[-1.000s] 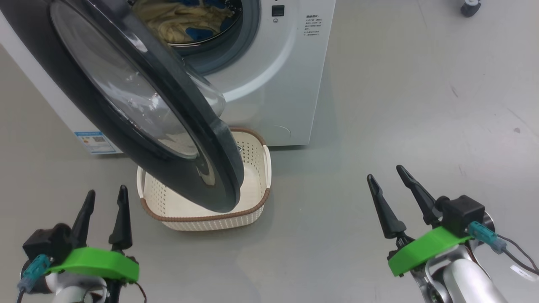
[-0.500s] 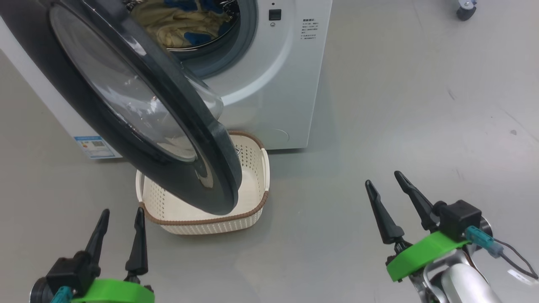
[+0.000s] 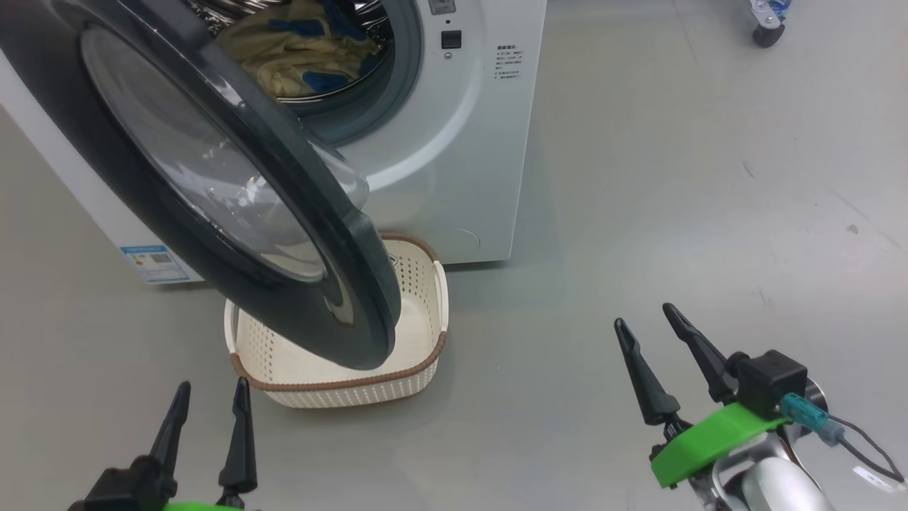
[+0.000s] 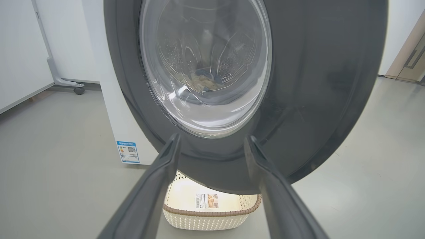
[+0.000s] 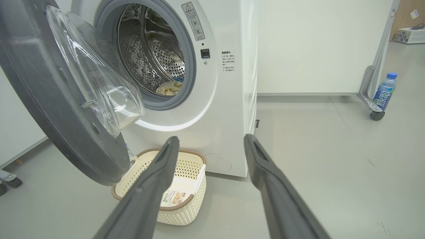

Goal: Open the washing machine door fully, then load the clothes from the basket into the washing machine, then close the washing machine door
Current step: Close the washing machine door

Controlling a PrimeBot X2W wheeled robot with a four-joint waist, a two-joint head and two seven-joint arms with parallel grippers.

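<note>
Since the clothes (image 3: 298,50) lie in a pale-yellow and blue heap inside the drum of the washing machine (image 3: 454,163), and the basket (image 3: 333,380) on the floor just in front of it shows nothing but the label sticker on its bottom, I judge the opening and the loading done. What is left is the closing: the washing machine door (image 3: 213,177) stands swung wide, its lower edge hanging over the basket. My left gripper (image 3: 214,384) sits low, facing the door's outer side, fingers spread apart and holding nothing. My right gripper (image 3: 643,315) hovers over bare floor to the right of the basket, well apart from the machine, likewise parted and empty. Neither touches the door
</note>
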